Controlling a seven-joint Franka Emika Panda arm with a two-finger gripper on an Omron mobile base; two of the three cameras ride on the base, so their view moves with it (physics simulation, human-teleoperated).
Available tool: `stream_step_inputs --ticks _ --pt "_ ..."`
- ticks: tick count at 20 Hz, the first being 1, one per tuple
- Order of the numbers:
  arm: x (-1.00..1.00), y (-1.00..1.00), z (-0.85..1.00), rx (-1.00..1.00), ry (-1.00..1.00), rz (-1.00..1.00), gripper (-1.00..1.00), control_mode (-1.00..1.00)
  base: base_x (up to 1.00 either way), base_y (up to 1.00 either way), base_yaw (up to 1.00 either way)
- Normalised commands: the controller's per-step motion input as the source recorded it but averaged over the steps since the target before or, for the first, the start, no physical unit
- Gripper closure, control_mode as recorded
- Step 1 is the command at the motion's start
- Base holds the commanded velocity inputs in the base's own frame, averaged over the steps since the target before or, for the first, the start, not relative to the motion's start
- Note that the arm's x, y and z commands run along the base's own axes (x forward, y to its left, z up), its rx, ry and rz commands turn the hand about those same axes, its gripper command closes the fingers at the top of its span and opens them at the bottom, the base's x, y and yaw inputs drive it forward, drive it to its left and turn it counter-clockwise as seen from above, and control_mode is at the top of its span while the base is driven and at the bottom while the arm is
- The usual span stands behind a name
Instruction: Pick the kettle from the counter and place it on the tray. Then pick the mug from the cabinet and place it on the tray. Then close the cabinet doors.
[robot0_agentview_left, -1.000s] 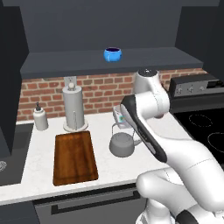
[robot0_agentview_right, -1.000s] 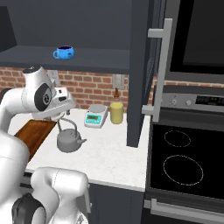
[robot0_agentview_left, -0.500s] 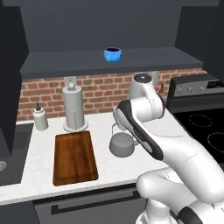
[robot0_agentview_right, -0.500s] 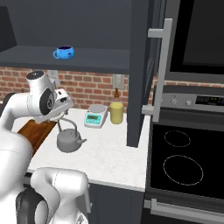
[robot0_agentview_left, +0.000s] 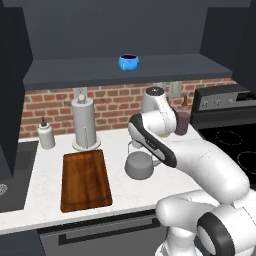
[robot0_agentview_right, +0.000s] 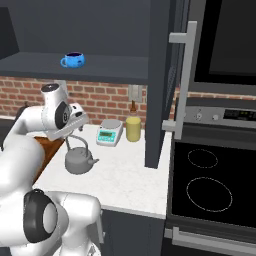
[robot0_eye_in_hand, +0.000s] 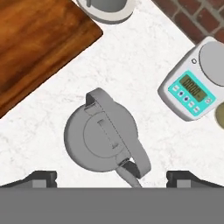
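Note:
The grey kettle (robot0_eye_in_hand: 101, 140) stands upright on the white counter (robot0_eye_in_hand: 144, 52), right of the brown tray (robot0_eye_in_hand: 35, 43), with its wire handle arched over the lid. My gripper (robot0_eye_in_hand: 116, 178) hangs directly above it, open, one fingertip on each side and nothing between them. From the base, the kettle (robot0_agentview_left: 139, 166) sits just below my hand, beside the tray (robot0_agentview_left: 85, 180). The kettle (robot0_agentview_right: 80, 160) also appears from the right. The blue mug (robot0_agentview_left: 128, 62) rests on the open cabinet's shelf (robot0_agentview_left: 100, 75); the mug (robot0_agentview_right: 73, 60) faces its handle left. Both cabinet doors stand open.
A paper-towel roll (robot0_agentview_left: 84, 125) and a soap bottle (robot0_agentview_left: 46, 135) stand behind the tray. A kitchen scale (robot0_agentview_right: 110, 132) and a yellow jar (robot0_agentview_right: 133, 129) sit near the brick wall. The stove (robot0_agentview_right: 210, 175) lies to the right, and a sink edge (robot0_agentview_left: 10, 175) to the left.
The arm has shifted slightly, bringing the hand over the kettle. The jaws have stayed open. Kettle, mug and tray have not moved.

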Motion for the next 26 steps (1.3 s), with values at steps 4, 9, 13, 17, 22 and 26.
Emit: stream_step_inputs --ticks 4,9,13,17,22,26 --pt "0.28 0.07 -0.27 -0.01 0.04 0.0 -1.0 -1.0 0.0 0.0 0.0" --pt "0.28 0.05 -0.22 -0.02 0.0 0.0 -1.0 -1.0 0.0 0.0 0.0" --pt "0.15 0.01 -0.21 -0.08 0.0 0.04 -1.0 -1.0 0.0 0.0 0.0" --pt "0.08 0.0 -0.22 -0.08 0.0 0.03 -1.0 -1.0 0.0 0.0 0.0" --pt "0.11 0.0 -0.17 -0.06 0.0 0.05 -1.0 -1.0 0.0 0.0 0.0" --pt "0.14 0.0 -0.09 -0.02 0.0 0.08 -1.0 -1.0 0.0 0.0 0.0"
